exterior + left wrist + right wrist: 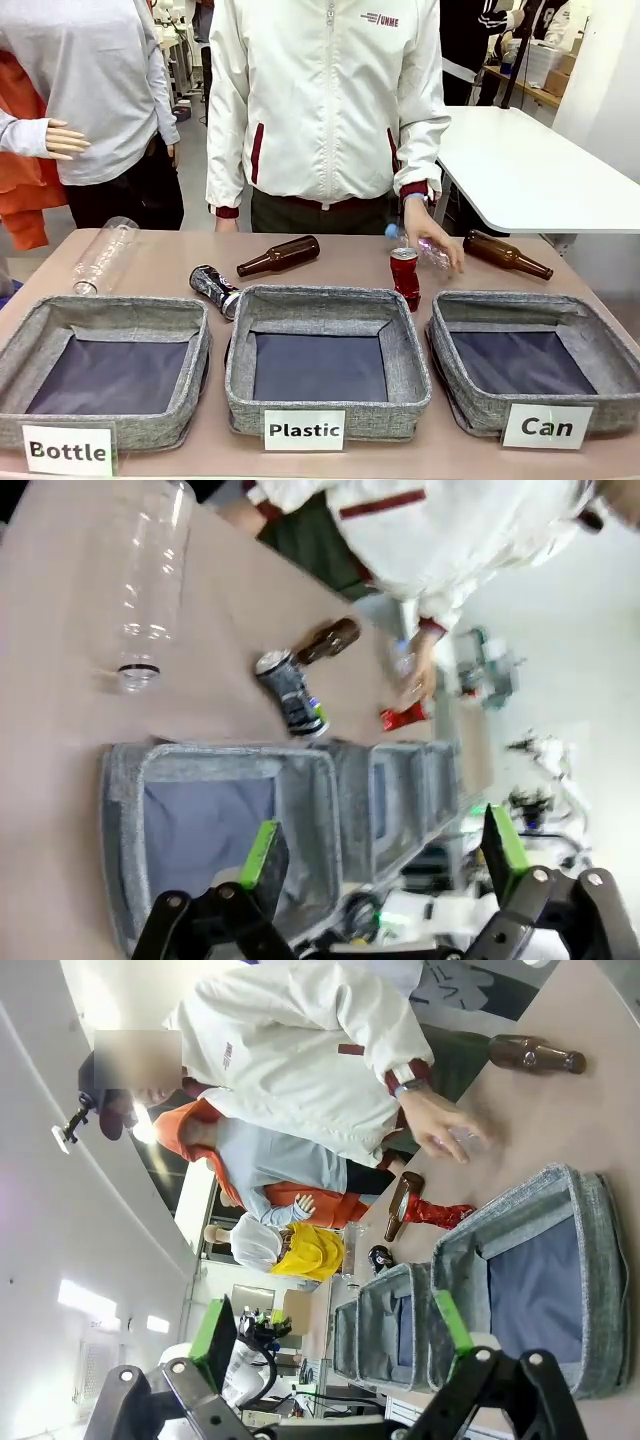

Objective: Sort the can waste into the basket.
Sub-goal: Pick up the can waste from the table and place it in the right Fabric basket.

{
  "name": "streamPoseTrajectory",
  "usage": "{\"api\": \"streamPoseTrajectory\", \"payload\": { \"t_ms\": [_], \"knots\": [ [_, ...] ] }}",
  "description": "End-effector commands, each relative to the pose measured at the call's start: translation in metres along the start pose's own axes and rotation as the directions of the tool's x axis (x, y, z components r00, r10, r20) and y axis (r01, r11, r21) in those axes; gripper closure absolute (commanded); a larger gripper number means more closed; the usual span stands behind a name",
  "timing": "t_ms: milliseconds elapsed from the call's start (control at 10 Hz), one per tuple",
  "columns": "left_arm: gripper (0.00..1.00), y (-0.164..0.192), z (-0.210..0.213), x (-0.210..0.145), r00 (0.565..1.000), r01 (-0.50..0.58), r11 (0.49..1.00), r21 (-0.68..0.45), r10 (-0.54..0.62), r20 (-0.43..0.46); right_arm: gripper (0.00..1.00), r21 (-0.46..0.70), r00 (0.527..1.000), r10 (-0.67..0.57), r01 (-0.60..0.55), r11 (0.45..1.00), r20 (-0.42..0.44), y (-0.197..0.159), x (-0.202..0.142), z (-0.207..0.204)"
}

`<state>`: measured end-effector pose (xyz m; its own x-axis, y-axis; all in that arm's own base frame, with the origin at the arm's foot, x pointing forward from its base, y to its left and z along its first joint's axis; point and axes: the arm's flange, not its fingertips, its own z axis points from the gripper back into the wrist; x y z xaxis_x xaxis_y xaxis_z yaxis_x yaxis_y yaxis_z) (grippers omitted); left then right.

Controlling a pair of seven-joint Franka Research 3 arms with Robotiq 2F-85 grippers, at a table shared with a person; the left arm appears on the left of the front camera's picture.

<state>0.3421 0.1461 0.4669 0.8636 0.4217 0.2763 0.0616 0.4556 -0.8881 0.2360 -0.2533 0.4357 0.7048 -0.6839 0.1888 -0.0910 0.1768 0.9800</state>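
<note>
L pincer (383, 838) gaping; dark can (292, 692) well apart, past Bottle basket (115, 810).

Setting: lab or workroom. Evidence: bench (150, 275) carrying three labelled sorting baskets (320, 297); white work table (520, 170) behind; boxes on rear shelf (545, 70).

The red can (404, 279) is standing upright beside our grey "Can" basket (512, 300). We are seeing the dark can (214, 288) lying sideways, farther left.

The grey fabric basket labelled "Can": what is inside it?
Inside the square grey fabric basket labelled "Can" I see just its dark lining; the near wall hides a front strip of the floor.
</note>
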Motion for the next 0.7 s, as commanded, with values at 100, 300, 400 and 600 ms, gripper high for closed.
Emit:
{"api": "streamPoseTrajectory", "payload": {
  "t_ms": [100, 300, 400, 600],
  "knots": [
    [0.0, -0.075, -0.103, 0.043, 0.977, 0.149, 0.921, 0.359, -0.083, -0.195, 0.0, 0.023, 1.0, 0.02, -0.02, 1.0, 0.015, 0.002, 0.005, 0.0],
    [0.0, -0.095, -0.19, 0.04, 0.96, 0.251, 0.8, 0.545, -0.135, -0.244, 0.0, 0.023, 1.0, 0.02, -0.02, 1.0, 0.015, 0.002, 0.005, 0.0],
    [0.0, -0.098, -0.212, 0.035, 0.951, 0.288, 0.777, 0.56, -0.16, -0.266, 0.0, 0.023, 1.0, 0.02, -0.02, 1.0, 0.015, 0.002, 0.005, 0.0],
    [0.0, -0.101, -0.274, 0.032, 0.929, 0.364, 0.722, 0.589, -0.233, -0.289, 0.0, 0.023, 1.0, 0.02, -0.02, 1.0, 0.015, 0.002, 0.005, 0.0]
  ]
}}
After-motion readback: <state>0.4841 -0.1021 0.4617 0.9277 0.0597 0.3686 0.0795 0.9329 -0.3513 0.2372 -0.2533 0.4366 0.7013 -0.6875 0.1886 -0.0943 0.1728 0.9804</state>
